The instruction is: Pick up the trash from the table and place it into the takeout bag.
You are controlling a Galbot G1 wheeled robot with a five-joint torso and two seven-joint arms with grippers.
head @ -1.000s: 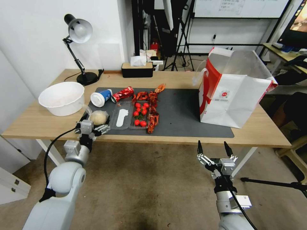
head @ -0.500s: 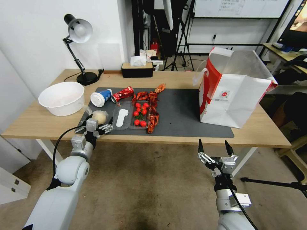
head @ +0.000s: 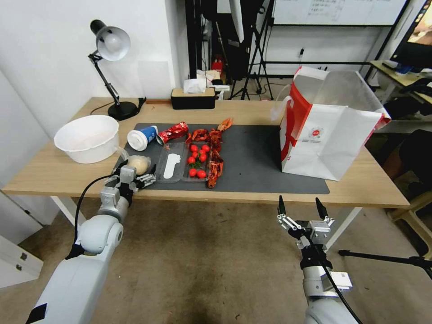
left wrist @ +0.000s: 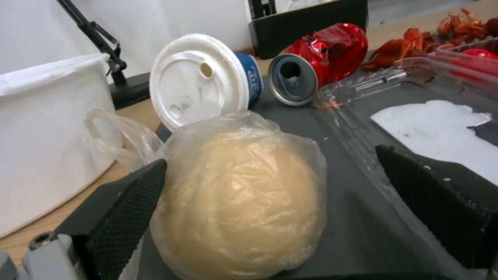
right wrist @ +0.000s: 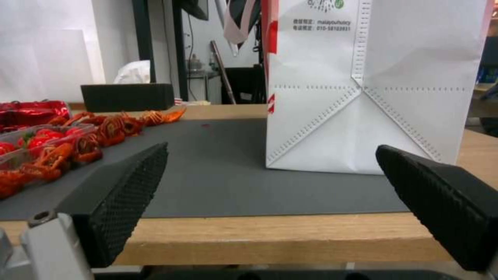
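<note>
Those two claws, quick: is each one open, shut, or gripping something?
Left gripper: open, straddling the bagged dough ball on the mat, not clamped.
Right gripper: open, holding nothing, in front of the table edge.

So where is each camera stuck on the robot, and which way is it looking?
Head view: up on the head, looking down over the table; both arms show, left gripper by the bagged dough ball, right gripper in front of the table's edge.
Left wrist view: on the left wrist, facing the dough ball; its open fingers show.
Right wrist view: on the right wrist, facing the takeout bag; open fingers show.
Shared: both wrist views see the crushed red can.
</note>
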